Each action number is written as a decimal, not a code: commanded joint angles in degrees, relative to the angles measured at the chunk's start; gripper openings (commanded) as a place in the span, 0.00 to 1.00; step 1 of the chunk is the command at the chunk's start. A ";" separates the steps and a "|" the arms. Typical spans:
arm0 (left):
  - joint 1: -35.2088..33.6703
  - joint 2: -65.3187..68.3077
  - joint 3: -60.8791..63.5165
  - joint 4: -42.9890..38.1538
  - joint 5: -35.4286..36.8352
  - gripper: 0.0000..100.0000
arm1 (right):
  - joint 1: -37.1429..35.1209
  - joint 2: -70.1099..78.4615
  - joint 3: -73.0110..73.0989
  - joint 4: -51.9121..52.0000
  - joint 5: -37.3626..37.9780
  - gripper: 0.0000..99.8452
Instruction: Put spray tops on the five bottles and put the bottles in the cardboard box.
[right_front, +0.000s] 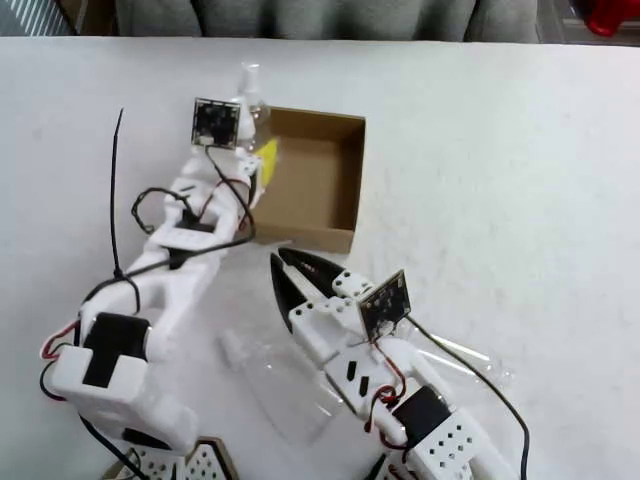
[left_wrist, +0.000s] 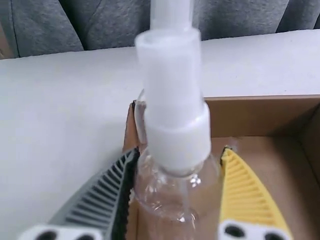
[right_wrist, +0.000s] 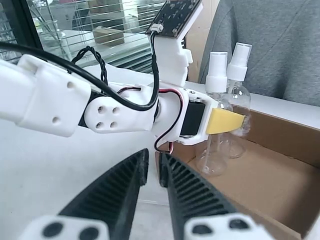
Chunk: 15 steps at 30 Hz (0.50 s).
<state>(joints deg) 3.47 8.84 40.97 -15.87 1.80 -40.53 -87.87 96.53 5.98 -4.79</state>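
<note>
**Bottle in the left pincer, low in the box corner**

Left pincer (left_wrist: 180, 151) is clamped on a clear bottle (left_wrist: 172, 192), with the grey finger on one side of its shoulder and the yellow finger on the other. The white spray top (left_wrist: 172, 100) is seated and stands upright. The bottle sits inside a corner of the cardboard box (left_wrist: 260, 115), just beside a second bottle (right_wrist: 239, 95) that is capped and standing. Whether the held base touches the box floor I cannot tell.

The step in hand looks like the set-down. It is best done by lowering straight until the base bears on the cardboard, then opening only enough to clear the shoulder. The pincer should lift vertically so neither finger drags the neighbour or catches the box wall.

Right pincer (right_wrist: 153, 155) holds nothing, its black fingers almost closed with a thin gap, just outside the box's near wall. Another clear bottle (right_front: 270, 375) lies on the table (right_front: 500, 150) beside that arm.
</note>
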 joint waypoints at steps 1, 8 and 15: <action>-0.57 -0.22 -1.14 0.18 -0.18 0.27 | 0.22 -0.75 0.62 0.48 0.70 0.02; -0.84 -0.48 -0.79 0.18 3.08 0.30 | 0.22 -0.75 0.62 0.48 0.70 0.02; -1.36 -0.66 -0.70 0.18 4.22 0.34 | 0.31 -0.75 0.62 0.48 0.70 0.02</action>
<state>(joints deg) 2.68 8.84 40.97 -15.87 5.05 -40.53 -87.87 96.53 5.98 -4.79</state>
